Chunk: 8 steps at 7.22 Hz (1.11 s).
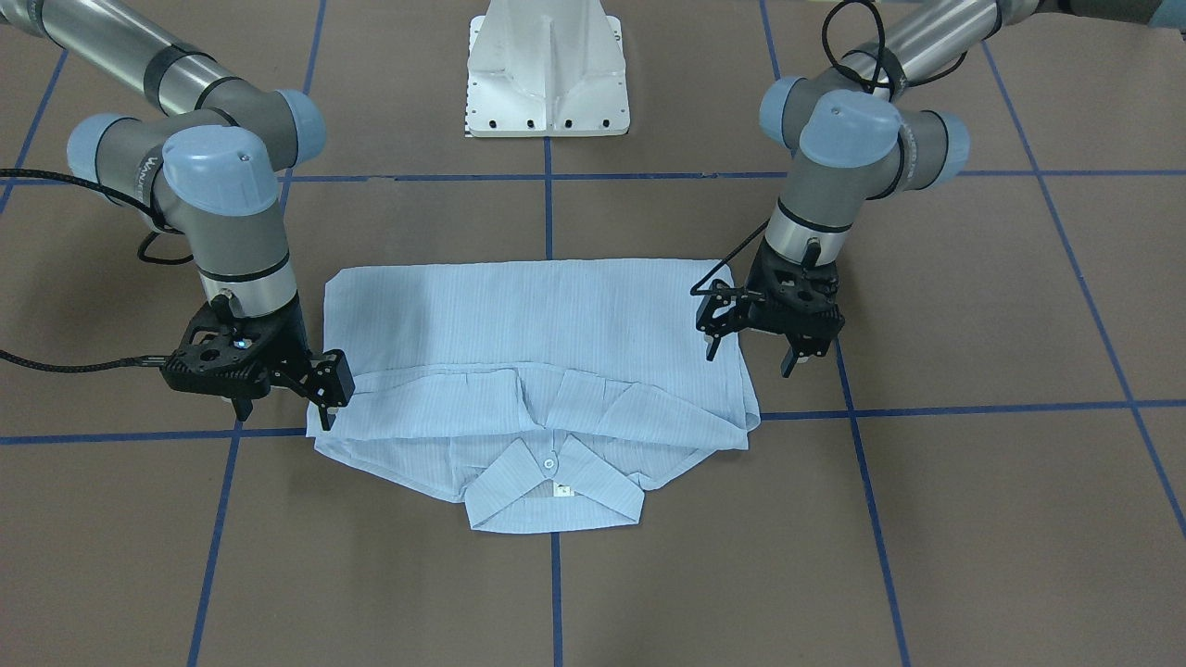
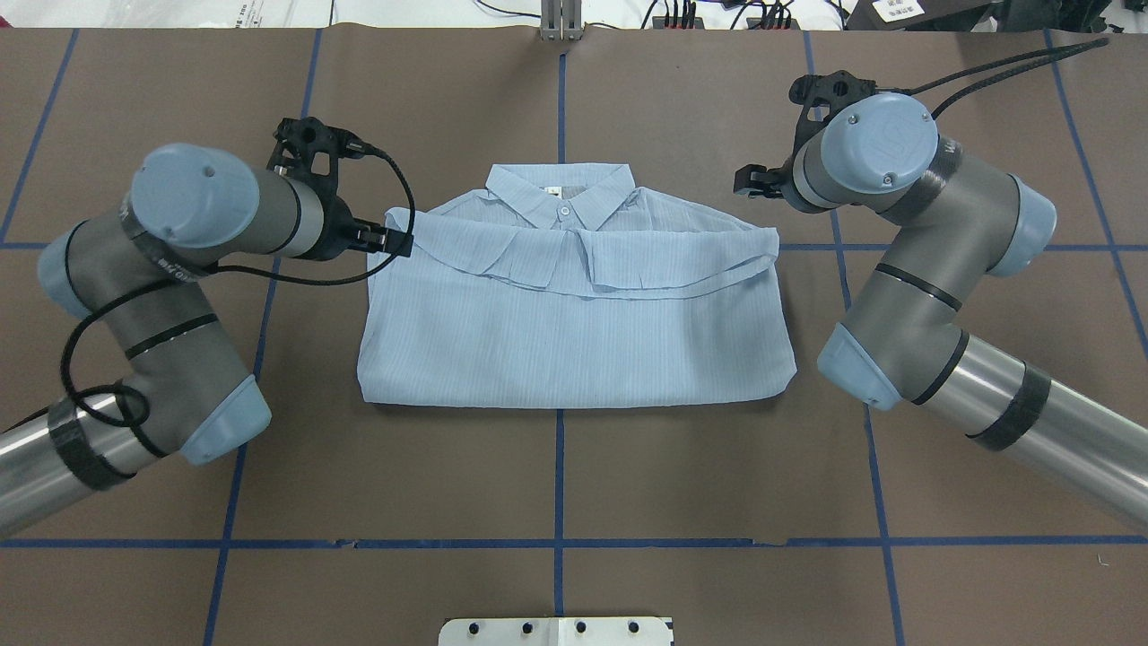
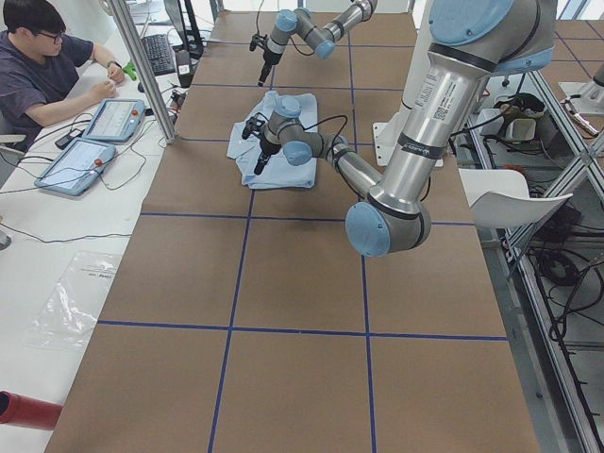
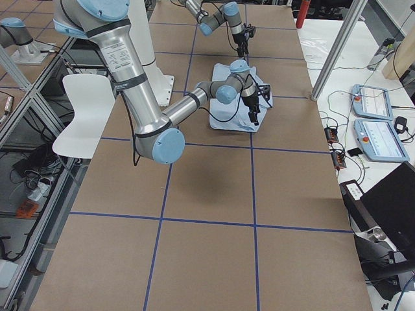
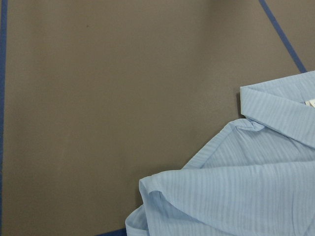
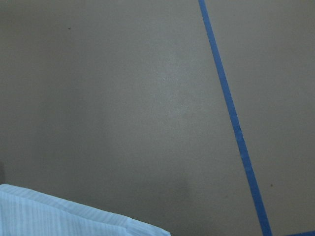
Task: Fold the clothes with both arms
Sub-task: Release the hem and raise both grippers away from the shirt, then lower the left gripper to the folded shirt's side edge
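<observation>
The light blue striped shirt (image 1: 528, 343) lies folded into a wide rectangle on the brown table, collar (image 1: 553, 486) on the side away from the robot's base. A folded layer covers it up to just below the collar (image 2: 560, 193). My left gripper (image 1: 750, 364) hovers open at the shirt's edge near the shoulder, holding nothing; the overhead view shows this left gripper (image 2: 386, 238) beside the shoulder corner. My right gripper (image 1: 283, 419) stands open at the opposite shoulder edge, also empty. The left wrist view shows the collar and shoulder corner (image 5: 236, 187); the right wrist view shows only a shirt corner (image 6: 59, 216).
The white pedestal base (image 1: 547, 74) stands behind the shirt. Blue tape lines (image 1: 554, 574) cross the brown table cover. A person (image 3: 42, 66) sits at a side desk with tablets (image 3: 80, 160). A white curved panel juts out at the robot's side.
</observation>
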{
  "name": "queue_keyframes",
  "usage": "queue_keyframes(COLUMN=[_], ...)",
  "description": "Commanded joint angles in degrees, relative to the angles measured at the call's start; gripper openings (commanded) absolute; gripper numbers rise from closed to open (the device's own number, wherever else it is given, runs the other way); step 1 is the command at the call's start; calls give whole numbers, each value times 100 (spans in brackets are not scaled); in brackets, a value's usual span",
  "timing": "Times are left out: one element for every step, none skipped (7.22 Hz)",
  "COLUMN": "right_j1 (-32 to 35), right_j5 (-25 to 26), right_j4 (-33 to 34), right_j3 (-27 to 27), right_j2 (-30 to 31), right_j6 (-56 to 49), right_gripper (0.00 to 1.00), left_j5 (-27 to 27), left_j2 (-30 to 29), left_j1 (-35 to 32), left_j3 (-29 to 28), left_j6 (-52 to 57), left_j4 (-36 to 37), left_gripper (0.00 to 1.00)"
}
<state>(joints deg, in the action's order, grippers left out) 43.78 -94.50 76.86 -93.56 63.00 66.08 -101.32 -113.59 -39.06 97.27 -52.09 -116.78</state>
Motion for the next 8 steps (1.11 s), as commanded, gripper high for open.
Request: queue_keyframes(right_j1=[17,17,17,8,8,8,-1,-1], right_j5=[-7,-7,2,11,11,11,19,19], right_j4=[-22,-22,-31,-31,-31,-31,-31,-31], right_j3=[-4,-4,-4,-4,-13,-13,-13,-13], right_j2=[11,11,11,11,11,11,2,11], right_j6=[-16,-8,53,63,72,72,80,80], right_gripper=[100,100,100,100,100,100,100,100], left_j5=[-90,111,365,411,542,543,535,535], left_j2=[818,882,978,979,953,935,918,883], left_j1=[624,898,1161,1312,1435,1454,1454,1454], left_j3=[826,846,838,829,759,750,741,741], left_j6=[-596,-844,-1134,-1337,-1443,-1453,-1462,-1479], left_j4=[-72,-73,-90,-99,-125,-125,-134,-134], left_gripper=[100,100,100,95,86,76,51,25])
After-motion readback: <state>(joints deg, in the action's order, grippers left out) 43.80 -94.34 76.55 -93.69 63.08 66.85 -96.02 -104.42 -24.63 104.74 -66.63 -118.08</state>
